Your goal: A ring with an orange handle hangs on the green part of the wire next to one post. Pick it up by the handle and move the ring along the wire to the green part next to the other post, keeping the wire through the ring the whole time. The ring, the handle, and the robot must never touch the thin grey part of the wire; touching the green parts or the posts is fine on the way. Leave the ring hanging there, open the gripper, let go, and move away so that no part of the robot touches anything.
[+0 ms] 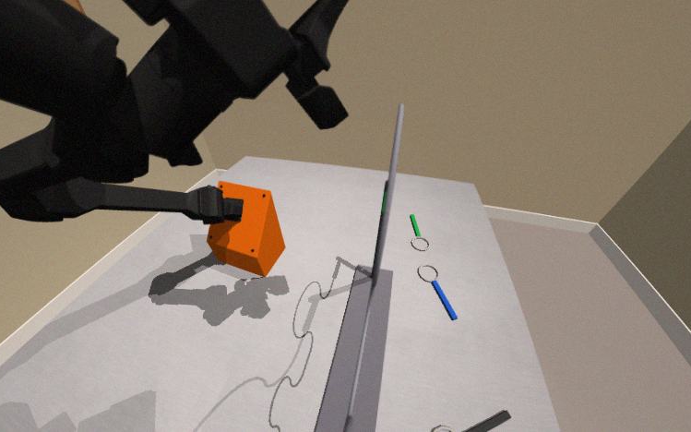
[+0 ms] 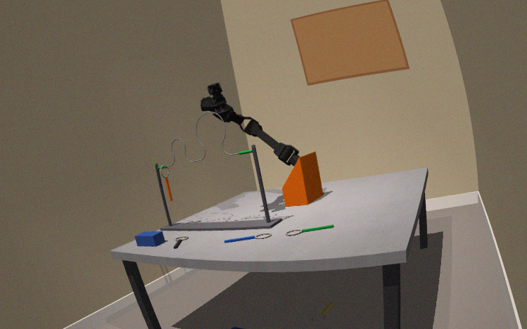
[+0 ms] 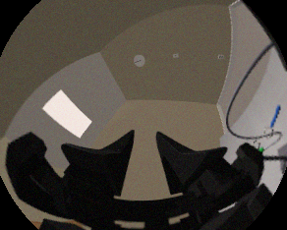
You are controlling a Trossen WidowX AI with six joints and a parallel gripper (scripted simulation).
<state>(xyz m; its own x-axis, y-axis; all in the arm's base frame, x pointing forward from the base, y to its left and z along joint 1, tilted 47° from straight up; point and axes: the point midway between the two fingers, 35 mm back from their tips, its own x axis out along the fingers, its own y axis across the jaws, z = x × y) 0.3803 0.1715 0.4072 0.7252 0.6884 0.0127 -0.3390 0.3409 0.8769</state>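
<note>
While a corkboard hangs beyond the grey table, the tool stands partly spread, empty.

One orange-handled ring on wire, four loose rings about a tabletop frame
Two posts carry one wire with two green parts; four other rings, one blue, one green, one black and one yellow, lie loose, along with one blue block and one orange wedge.
</note>
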